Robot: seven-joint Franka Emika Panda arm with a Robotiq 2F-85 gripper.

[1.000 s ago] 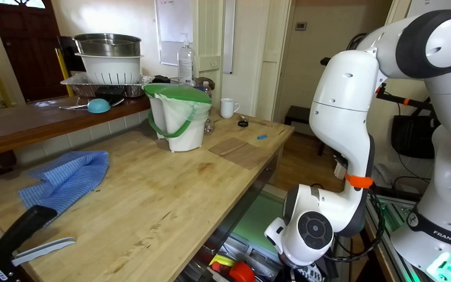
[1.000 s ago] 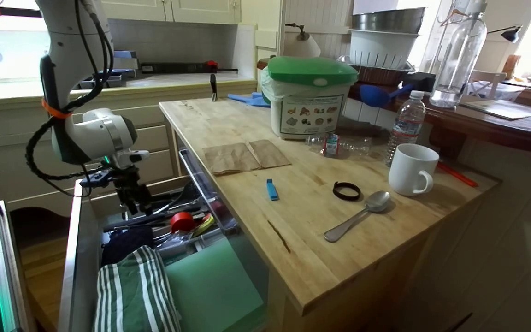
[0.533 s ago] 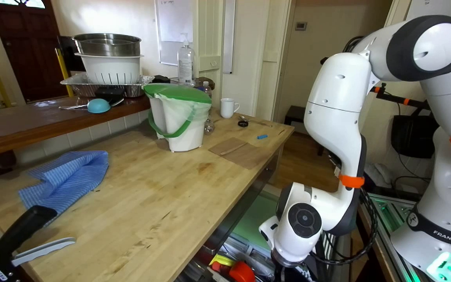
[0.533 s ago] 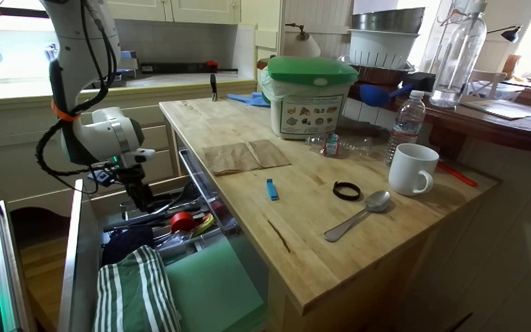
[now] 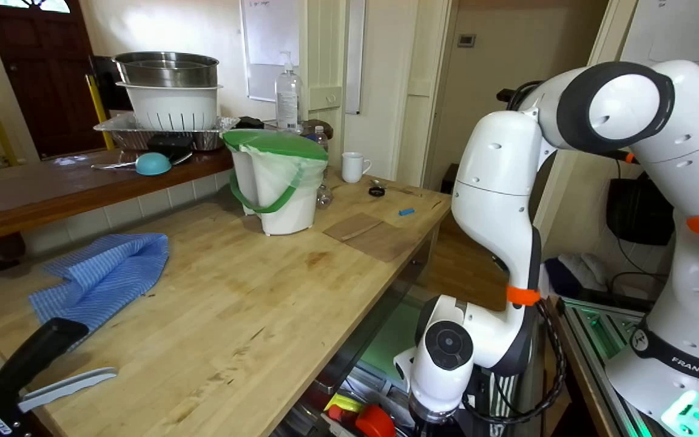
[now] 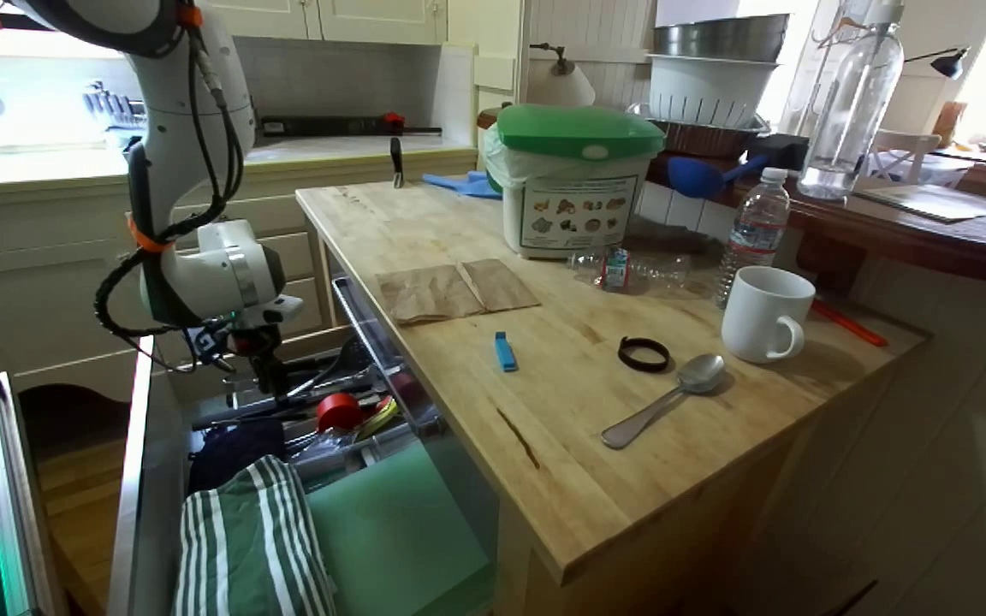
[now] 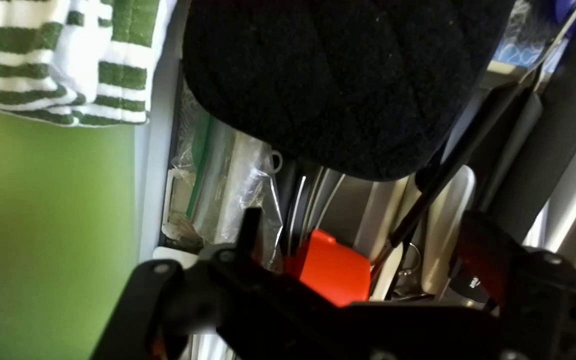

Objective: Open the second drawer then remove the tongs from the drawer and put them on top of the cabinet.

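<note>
The second drawer [image 6: 129, 479] stands pulled open, with a green liner [image 6: 399, 530] and a striped cloth [image 6: 245, 547] inside. My gripper [image 6: 270, 376] is inside or just over its far part, pointing down at the utensils. In the wrist view my gripper [image 7: 365, 237] is open, its fingers [image 7: 250, 227] wide apart, with nothing held. A red plastic piece [image 7: 335, 270], thin metal edges and pale handles show between and beyond the fingers. I cannot pick out the tongs for certain among them. The cabinet's wooden top [image 5: 234, 328] stands beside the drawer.
A black quilted pad [image 7: 343, 75] covers part of the utensils. On the top are the green-lidded bucket [image 6: 579, 188], brown paper [image 6: 459, 291], a white mug [image 6: 767, 312], a spoon [image 6: 664, 402], a blue cloth [image 5: 113, 267] and a black-handled tool [image 5: 40, 352].
The arm has moved sideways toward the cabinet and somewhat lower, and the wrist has turned. The drawer and the things on the top have not moved.
</note>
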